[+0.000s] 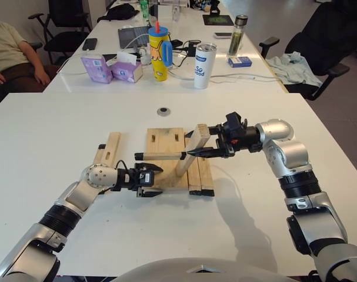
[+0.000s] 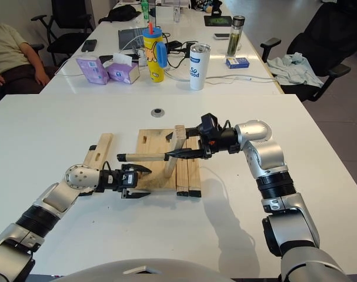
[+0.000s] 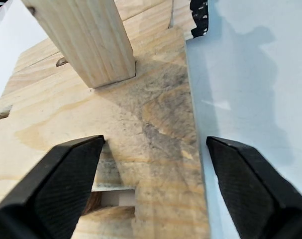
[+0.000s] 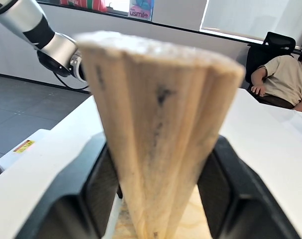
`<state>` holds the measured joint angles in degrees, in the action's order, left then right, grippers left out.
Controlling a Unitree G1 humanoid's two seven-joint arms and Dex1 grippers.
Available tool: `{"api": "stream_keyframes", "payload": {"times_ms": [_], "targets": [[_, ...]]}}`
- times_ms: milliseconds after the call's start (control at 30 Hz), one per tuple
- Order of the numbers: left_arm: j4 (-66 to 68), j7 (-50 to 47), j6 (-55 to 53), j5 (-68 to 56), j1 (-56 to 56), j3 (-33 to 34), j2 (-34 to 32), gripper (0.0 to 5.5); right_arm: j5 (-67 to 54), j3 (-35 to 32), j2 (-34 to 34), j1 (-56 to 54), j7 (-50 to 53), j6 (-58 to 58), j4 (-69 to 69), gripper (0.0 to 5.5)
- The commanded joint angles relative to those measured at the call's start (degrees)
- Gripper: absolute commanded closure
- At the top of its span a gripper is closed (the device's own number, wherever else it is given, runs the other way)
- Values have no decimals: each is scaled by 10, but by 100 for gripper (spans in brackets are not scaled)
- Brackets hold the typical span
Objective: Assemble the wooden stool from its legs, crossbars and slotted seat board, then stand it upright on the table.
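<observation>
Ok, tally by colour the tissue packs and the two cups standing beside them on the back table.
Purple: 2, the left tissue pack and the right tissue pack
Yellow: 1, the yellow cup
White: 1, the white tumbler
Total: 4

seat board [image 1: 163, 142] flat | leg [image 1: 192, 151] tilted upright on it | spare leg [image 1: 110, 148] beside

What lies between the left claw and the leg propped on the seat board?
Bare seat board, with one slot beside the left claw, up to the leg; the left wrist view shows it.
</observation>
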<state>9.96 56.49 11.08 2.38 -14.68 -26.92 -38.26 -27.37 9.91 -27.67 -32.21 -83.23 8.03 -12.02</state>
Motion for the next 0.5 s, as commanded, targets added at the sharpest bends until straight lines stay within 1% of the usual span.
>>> {"api": "stream_keyframes", "payload": {"times_ms": [33,67,100,200,233,367,400,500], "targets": [[57,16,-70,40,71,-47,11,171,58,30,0,37,22,-12,-32,344],[60,8,-75,43,73,-47,14,171,57,25,5,30,33,-16,-33,344],[64,-1,-79,48,74,-47,18,171,57,20,8,21,44,-20,-35,307],[68,-27,-100,57,82,-44,27,171,63,2,10,-2,72,-28,-31,270],[72,-37,-107,59,84,-42,29,171,71,1,3,-3,76,-31,-24,249],[84,-64,-123,63,93,-37,30,171,125,8,-47,12,84,-48,-11,249],[90,-70,-124,65,94,-36,28,171,145,8,-65,21,85,-67,-11,249],[113,-85,-124,67,94,-31,24,171,176,0,-108,54,88,-76,-3,249]]}}
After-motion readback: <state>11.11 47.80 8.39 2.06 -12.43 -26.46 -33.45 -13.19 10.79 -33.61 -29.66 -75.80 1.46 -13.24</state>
